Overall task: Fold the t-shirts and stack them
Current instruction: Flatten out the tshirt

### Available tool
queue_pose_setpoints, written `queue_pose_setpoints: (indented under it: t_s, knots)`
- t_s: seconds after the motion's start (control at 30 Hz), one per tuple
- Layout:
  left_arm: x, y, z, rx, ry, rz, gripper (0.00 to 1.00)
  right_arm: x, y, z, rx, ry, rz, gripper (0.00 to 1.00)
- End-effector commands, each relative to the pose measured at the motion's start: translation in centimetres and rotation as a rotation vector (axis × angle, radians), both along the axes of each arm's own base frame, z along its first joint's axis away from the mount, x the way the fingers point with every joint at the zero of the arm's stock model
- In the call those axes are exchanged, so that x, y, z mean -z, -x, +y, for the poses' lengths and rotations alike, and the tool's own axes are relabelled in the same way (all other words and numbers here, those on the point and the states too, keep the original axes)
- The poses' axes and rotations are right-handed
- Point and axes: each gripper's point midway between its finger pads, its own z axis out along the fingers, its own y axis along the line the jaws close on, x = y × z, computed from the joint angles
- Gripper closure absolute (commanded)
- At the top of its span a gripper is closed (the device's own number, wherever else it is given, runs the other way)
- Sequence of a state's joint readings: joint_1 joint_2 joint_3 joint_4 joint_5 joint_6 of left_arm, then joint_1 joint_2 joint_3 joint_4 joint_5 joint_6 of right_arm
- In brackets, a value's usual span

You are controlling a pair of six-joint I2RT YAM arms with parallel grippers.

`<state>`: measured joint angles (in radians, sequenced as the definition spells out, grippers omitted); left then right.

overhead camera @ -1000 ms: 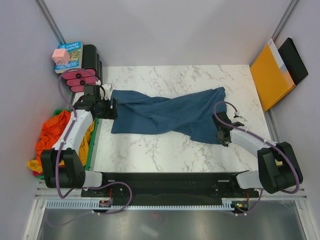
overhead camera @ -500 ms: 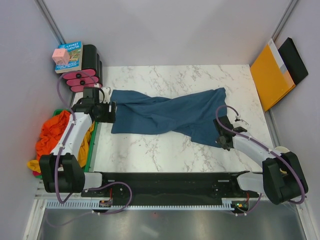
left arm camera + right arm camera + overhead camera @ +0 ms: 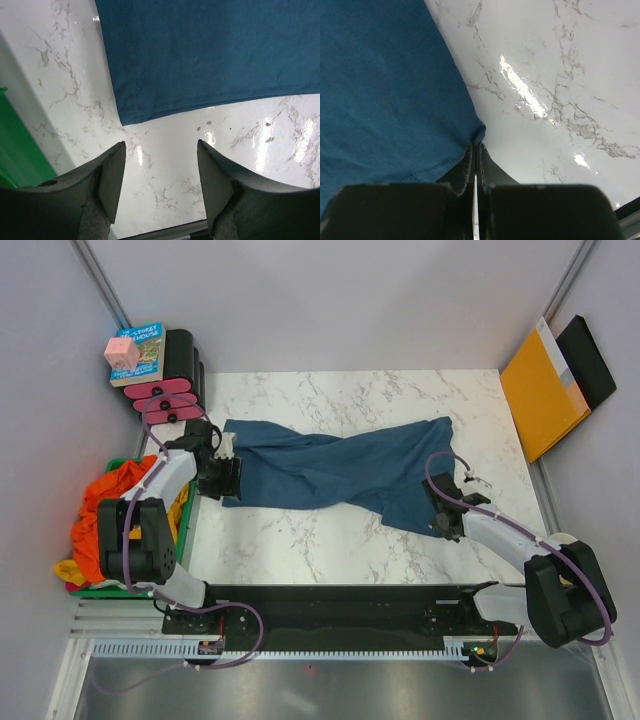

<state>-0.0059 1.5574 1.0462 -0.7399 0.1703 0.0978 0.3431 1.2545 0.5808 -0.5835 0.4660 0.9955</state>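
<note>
Marble table (image 3: 330,540) carries the blue shirt (image 3: 340,472), spread crosswise and twisted at its middle. Left gripper (image 3: 160,150) hangs with jaws apart over bare marble, just beside the shirt's left corner. Right gripper (image 3: 476,150) is pinched tight on the shirt's right hem. Orange shirt (image 3: 105,502) lies heaped in the green bin (image 3: 17,150).

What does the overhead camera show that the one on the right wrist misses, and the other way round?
Only overhead: the whole blue t-shirt stretched across the table, the left gripper at its other end, and the orange t-shirt heaped in a green bin. Only the right wrist: the right gripper pinched shut on the shirt's hem corner, with the stitching visible. Both: blue cloth lying on the marble table.
</note>
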Motion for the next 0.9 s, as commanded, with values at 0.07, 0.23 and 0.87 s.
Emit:
queue_pose_setpoints:
  t_s: [0.07,0.23,0.87]
  knots:
    - [1.4,-0.7,-0.2,-0.001,0.02,0.007,0.34,-1.6,-1.4,0.0,-0.012,0.027,-0.035,1.0]
    - [3.3,-0.6,0.7,-0.018,0.018,0.04,0.34,-1.7,-1.7,0.2,-0.018,0.028,-0.032,1.0]
    - [5.2,-1.5,0.9,-0.018,0.038,0.04,0.48,-1.3,-1.8,0.4,-0.027,0.031,-0.03,1.0]
